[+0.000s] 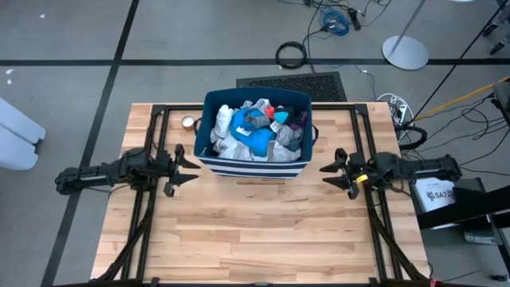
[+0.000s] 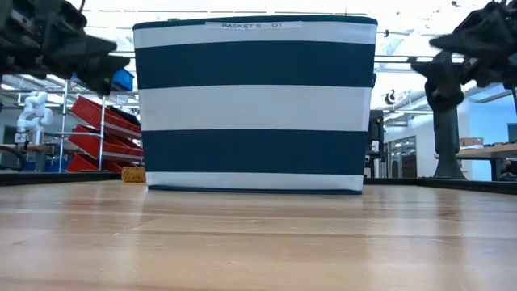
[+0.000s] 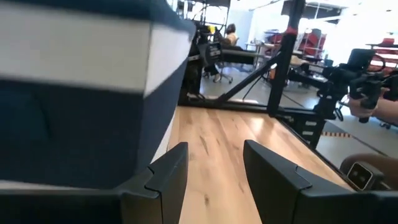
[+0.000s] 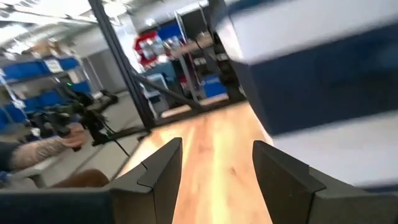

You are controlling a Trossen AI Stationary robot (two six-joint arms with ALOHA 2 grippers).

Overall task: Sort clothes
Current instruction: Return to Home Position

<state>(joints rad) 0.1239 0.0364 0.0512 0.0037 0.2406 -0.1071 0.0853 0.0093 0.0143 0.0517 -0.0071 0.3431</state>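
The clothes [image 1: 256, 131], a heap of white, grey, teal-blue and red-pink pieces, fill a navy bin with white stripes [image 1: 253, 167] that stands on the wooden table's far middle; in the low view only the bin's striped wall [image 2: 254, 105] shows. My left gripper [image 1: 191, 167] hovers level and open just left of the bin, its fingers [image 3: 171, 174] pointing toward the table's right. My right gripper [image 1: 328, 174] hovers level and open to the bin's right, its fingers [image 4: 165, 168] pointing left. Nothing sits between either pair of fingers.
A small round tin-like thing [image 1: 189, 122] lies on the table left of the bin's far corner. Dark frame rails [image 1: 155, 135] run along both table sides. Bare wood [image 1: 255, 231] stretches from the bin to the near edge. A person's hand [image 4: 74, 138] shows beyond the table.
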